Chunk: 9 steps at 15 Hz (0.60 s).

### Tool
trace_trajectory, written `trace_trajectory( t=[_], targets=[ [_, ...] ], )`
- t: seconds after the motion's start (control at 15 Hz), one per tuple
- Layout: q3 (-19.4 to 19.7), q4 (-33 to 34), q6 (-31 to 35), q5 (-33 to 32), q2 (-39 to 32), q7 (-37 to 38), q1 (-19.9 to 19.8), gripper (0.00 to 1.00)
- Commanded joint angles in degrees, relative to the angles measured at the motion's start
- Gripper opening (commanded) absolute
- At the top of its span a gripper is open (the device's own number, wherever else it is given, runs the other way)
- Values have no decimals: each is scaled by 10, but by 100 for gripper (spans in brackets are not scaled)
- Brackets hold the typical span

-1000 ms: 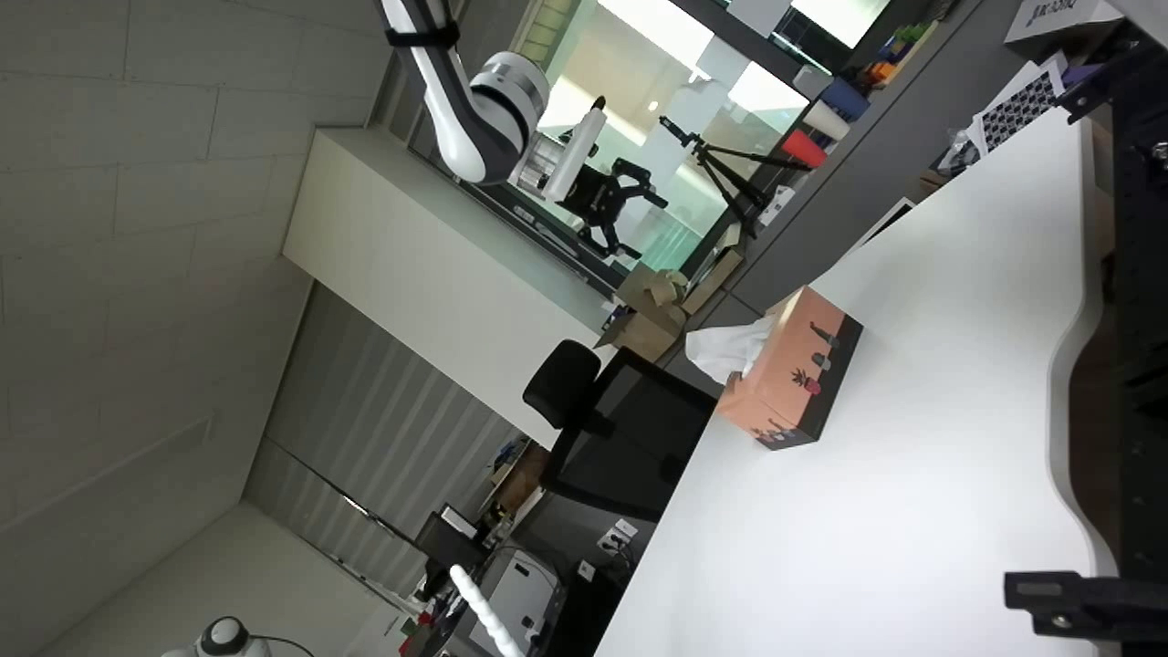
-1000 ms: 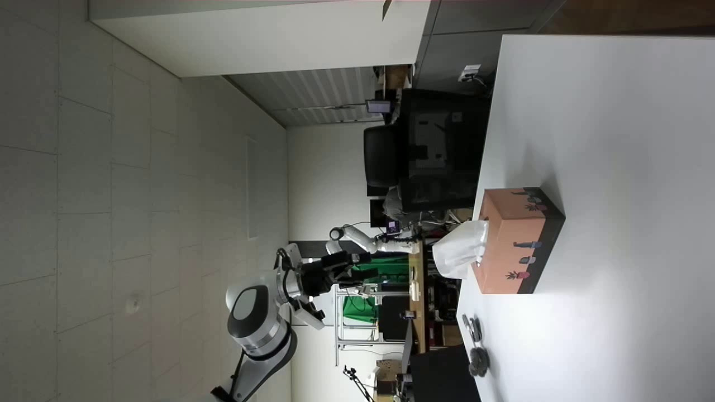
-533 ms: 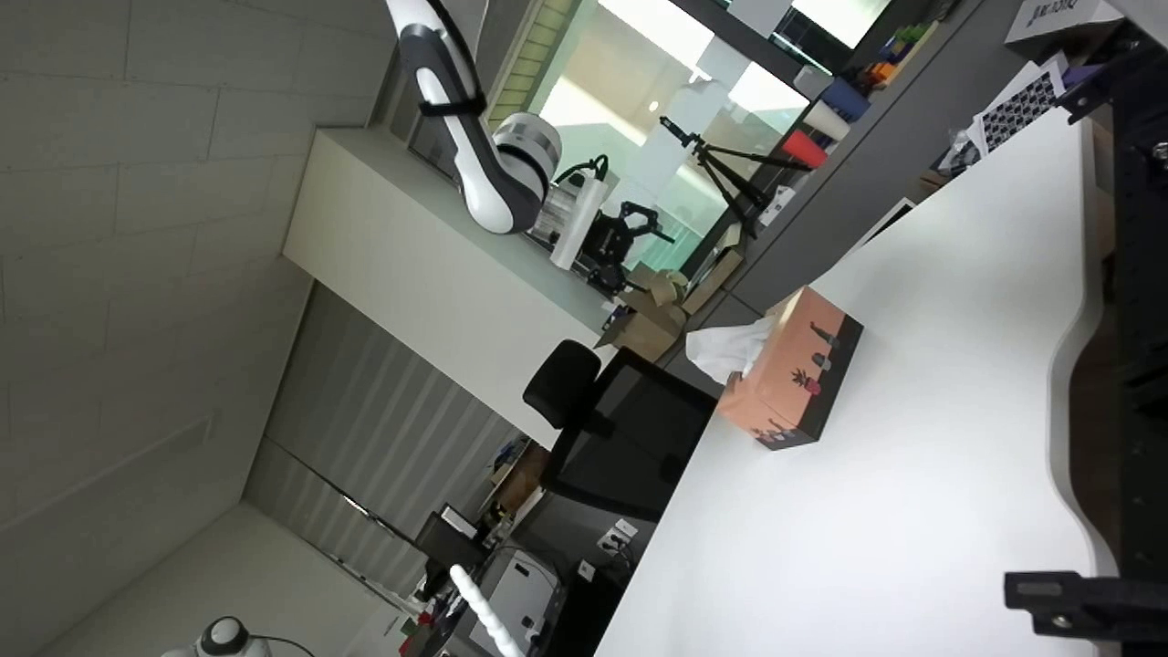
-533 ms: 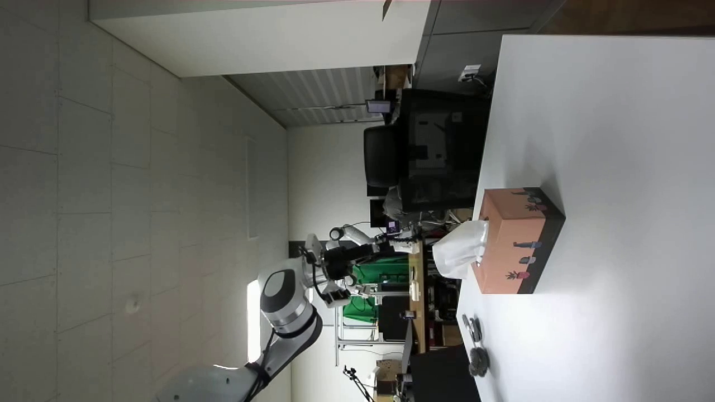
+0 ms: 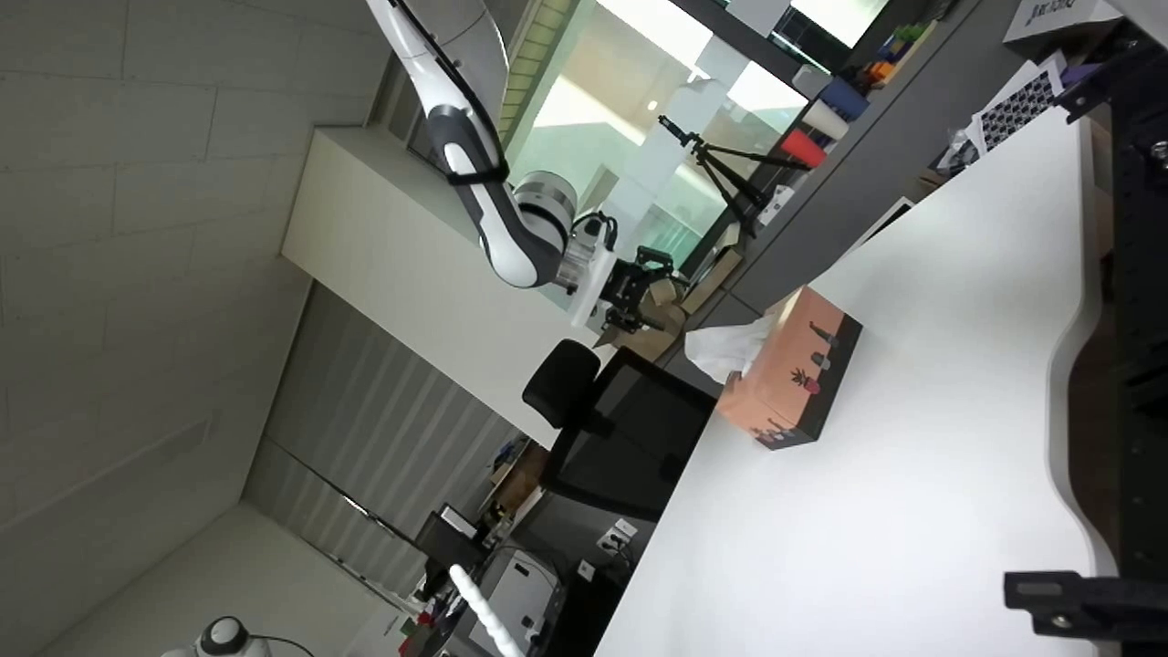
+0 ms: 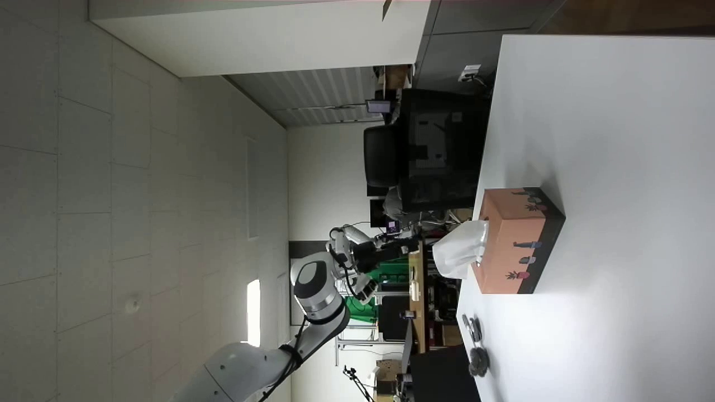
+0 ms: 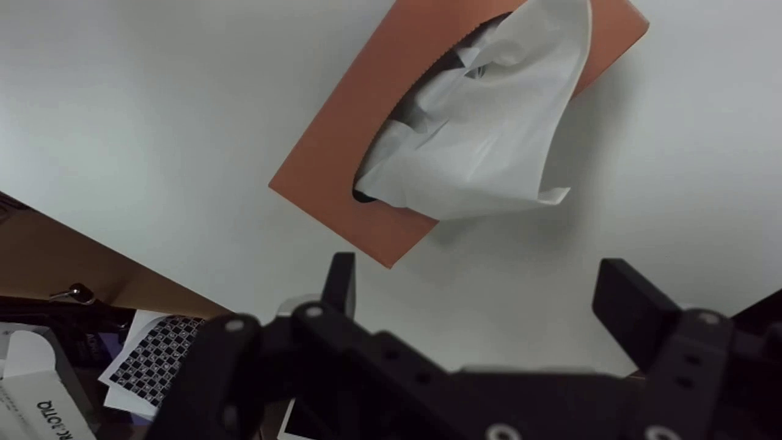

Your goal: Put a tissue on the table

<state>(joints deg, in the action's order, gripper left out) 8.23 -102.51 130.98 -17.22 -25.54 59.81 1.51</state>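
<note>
A white tissue [image 7: 489,140] sticks up out of the slot of an orange and black tissue box [image 7: 330,165]. The box stands on the white table [image 5: 912,474]. The tissue shows in both exterior views [image 5: 725,349] [image 6: 461,248], which are turned sideways. My gripper [image 7: 479,278] is open, with its fingers wide apart and nothing between them. In an exterior view the gripper [image 5: 667,300] hangs in the air above the tissue, apart from it. In the wrist view the box's near corner lies just beyond the left finger [image 7: 339,284].
A black office chair [image 5: 630,438] stands beyond the table's edge. Small dark objects [image 6: 478,362] lie at the table edge in an exterior view. A checkered sheet [image 7: 156,354] and a white carton [image 7: 36,397] lie past the edge in the wrist view.
The arm has come down and moved closer to the tissue box, the gripper going right and down in an exterior view. The box and tissue have not moved.
</note>
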Motion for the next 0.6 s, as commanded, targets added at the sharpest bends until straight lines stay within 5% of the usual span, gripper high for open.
trace_trajectory(
  t=[0.0,0.53],
  targets=[
    [9,28,-12,12,-27,16,15,100],
    [9,31,-13,17,-58,-5,21,100]
  ],
)
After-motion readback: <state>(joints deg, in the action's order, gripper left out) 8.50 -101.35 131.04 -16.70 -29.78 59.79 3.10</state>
